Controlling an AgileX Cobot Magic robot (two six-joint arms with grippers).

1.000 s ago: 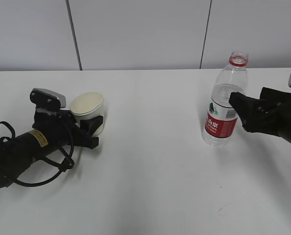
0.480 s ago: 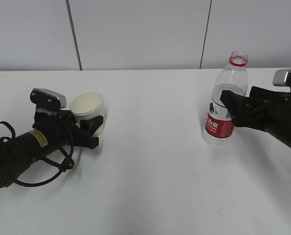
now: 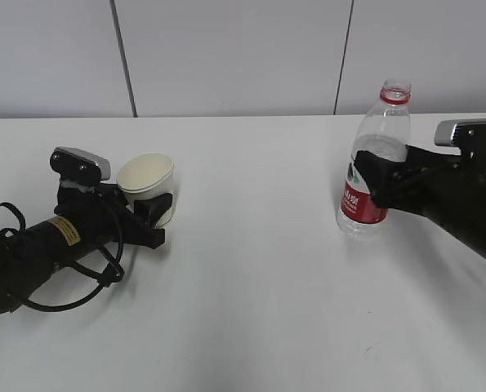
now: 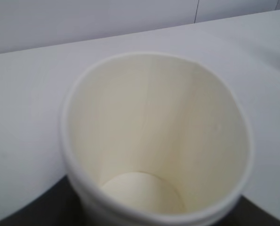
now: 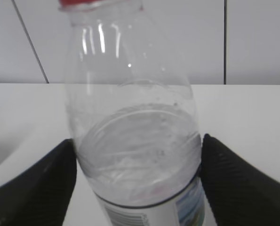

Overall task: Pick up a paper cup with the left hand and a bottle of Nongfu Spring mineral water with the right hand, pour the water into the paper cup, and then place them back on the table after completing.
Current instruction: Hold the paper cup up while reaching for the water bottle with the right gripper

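L arm [image 3: 38,245] lies low, forearm near horizontal, pincer [image 3: 149,208] closed on an object. R arm [image 3: 459,204] extends in from right edge; pincer [image 3: 373,184] fingers spread wide, either side of an object.

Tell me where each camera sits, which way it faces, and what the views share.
Exterior: raised in front, slanting down at the table; both arms visible.
Left wrist: just above the left hand, peering into the paper cup; a dark sliver of gripper below.
Right wrist: behind the right hand, level with the bottle; both fingers flank it.
Shared: exterior shows cup and bottle.
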